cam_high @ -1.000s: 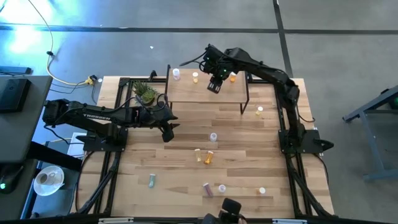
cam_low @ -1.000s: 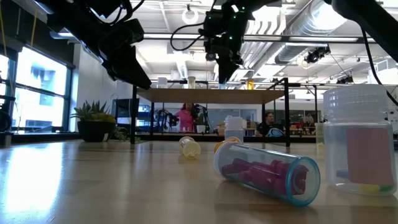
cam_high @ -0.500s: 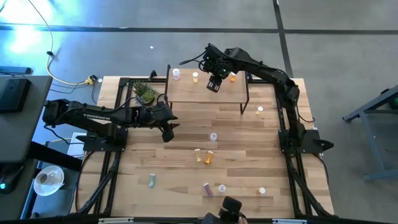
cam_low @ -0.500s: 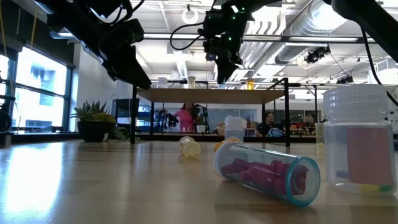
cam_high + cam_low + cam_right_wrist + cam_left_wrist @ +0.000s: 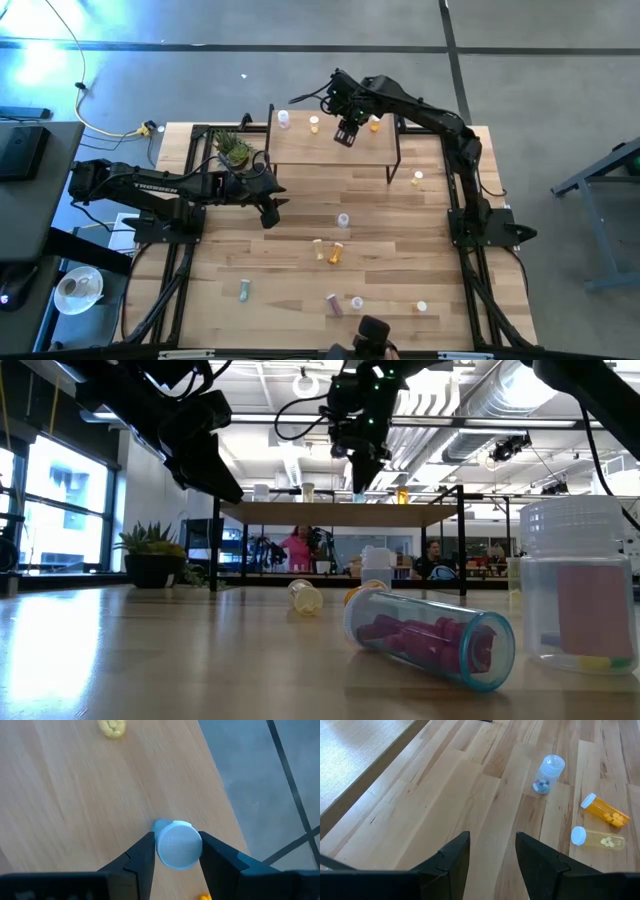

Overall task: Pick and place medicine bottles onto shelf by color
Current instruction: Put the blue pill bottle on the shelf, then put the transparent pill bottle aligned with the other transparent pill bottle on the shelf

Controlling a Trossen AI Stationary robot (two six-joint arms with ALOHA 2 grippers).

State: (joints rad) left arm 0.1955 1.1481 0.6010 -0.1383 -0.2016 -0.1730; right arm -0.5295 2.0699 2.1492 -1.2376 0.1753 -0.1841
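Observation:
My right gripper point(image 5: 346, 133) is over the shelf point(image 5: 300, 150), a light wood board on black legs at the table's far side. It is shut on a small white-capped bottle point(image 5: 179, 845). A clear bottle point(image 5: 284, 120), a yellow one point(image 5: 314, 124) and an orange one point(image 5: 375, 124) stand along the shelf's far edge. My left gripper point(image 5: 492, 855) is open and empty above the table's left middle point(image 5: 268, 212). A clear bottle point(image 5: 547, 772) stands, and an orange one point(image 5: 606, 812) and a yellow one point(image 5: 600, 839) lie on the table ahead of it. My right gripper pinches the bottle between its two fingers point(image 5: 142, 852), which lie on opposite sides just below the white cap point(image 5: 175, 837). The fingers point down from above and the bottle stands upright, cap up. Whether its base rests on the shelf top, the cap hides.
More bottles lie on the table: a green one point(image 5: 243, 290), a purple one point(image 5: 333, 303), others near the near edge point(image 5: 421, 306) and one by the shelf's right leg point(image 5: 417, 179). A potted plant point(image 5: 233, 150) stands left of the shelf. People show in the room beyond point(image 5: 298, 548).
My right gripper has crept a little toward the table's far edge above the shelf, still shut on the bottle.

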